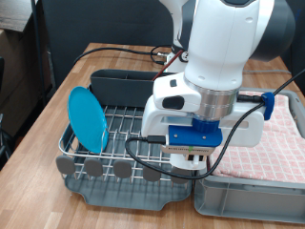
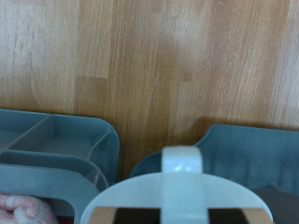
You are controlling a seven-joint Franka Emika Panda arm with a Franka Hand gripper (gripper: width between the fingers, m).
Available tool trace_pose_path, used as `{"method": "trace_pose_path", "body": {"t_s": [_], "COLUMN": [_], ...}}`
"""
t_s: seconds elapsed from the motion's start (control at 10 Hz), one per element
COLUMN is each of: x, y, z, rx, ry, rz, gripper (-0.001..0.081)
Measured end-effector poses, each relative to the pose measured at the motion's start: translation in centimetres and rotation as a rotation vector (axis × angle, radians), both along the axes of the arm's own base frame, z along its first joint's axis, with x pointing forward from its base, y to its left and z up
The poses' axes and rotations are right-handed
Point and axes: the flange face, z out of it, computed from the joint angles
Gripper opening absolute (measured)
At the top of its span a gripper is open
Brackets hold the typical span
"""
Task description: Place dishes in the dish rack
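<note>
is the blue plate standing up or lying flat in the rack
Standing: the turquoise plate sits on edge in the wire dish rack.

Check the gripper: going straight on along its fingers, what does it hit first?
Probably the dish rack: the white mug is already held in the gripper in the wrist view. Depth is unclear.

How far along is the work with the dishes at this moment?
Done: the blue plate stands upright in the wire rack. In hand: the white mug sits close under the wrist camera, at the jaws; they grip it. The arm hangs over the rack's end toward the exterior view's right. Left: no mug shows set in the rack, and no spoon shows anywhere.
</note>
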Motion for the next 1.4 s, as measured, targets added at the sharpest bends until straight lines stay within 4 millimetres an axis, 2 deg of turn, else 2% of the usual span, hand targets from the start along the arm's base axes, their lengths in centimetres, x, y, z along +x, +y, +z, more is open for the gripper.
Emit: {"method": "trace_pose_path", "body": {"t_s": [0.4,0.8,1.4], "x": [0.3,0.3,0.5], "y": [-0.2,-0.1,-0.6], "z": [-1.3,-3.0,-3.6], "rx": [-0.002,0.014,0.008], "ry": [-0.039,-0.003,-0.005], "rz": [0.013,0.032,0.009], "gripper": [0.0072,0.0072,0.0072]}}
